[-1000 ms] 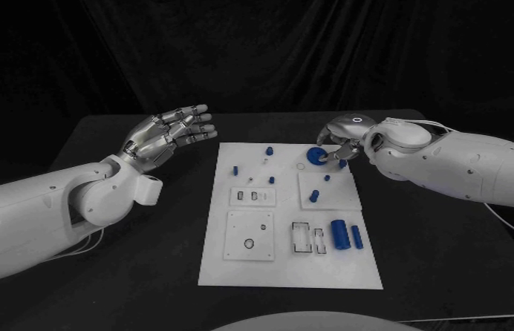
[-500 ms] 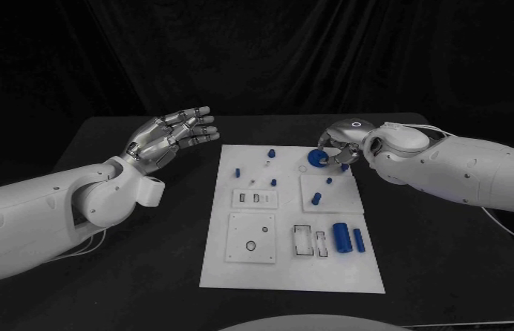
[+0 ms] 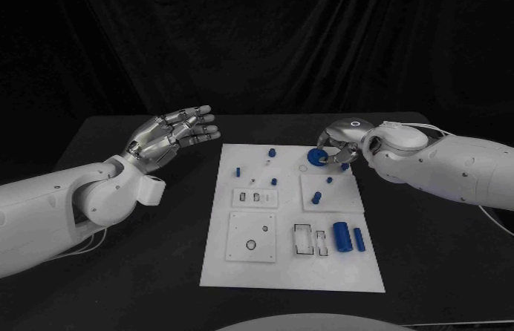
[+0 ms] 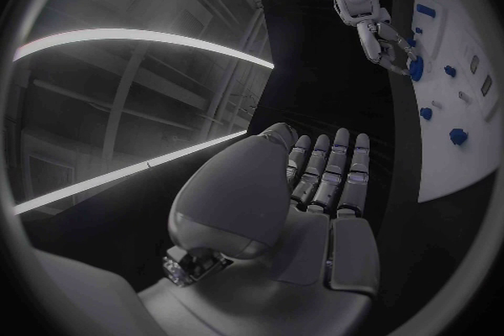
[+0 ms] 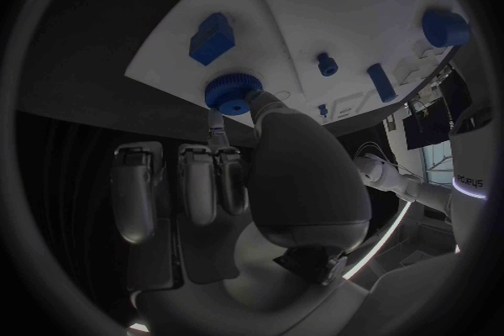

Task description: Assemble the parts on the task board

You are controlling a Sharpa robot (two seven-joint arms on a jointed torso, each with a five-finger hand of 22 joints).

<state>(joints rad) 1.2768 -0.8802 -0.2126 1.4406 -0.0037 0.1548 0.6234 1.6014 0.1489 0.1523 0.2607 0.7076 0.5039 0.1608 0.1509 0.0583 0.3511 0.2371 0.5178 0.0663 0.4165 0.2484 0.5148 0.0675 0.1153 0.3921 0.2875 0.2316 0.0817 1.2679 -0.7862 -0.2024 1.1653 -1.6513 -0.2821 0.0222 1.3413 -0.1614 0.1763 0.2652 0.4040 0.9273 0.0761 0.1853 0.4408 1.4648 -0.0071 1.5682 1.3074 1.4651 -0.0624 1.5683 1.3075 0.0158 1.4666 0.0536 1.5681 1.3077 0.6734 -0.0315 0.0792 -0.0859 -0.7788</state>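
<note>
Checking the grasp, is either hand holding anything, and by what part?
The right hand pinches the blue round part by its ridged rim. The left hand holds nothing.

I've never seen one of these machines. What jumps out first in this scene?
Probably the right robot hand at the far edge of the white rectangular task board, pinching a round blue ridged knob. Across from it, the left robot hand hovers open and empty above the black table, left of the board. Small blue parts, such as a blue cylinder, dot the board.
</note>
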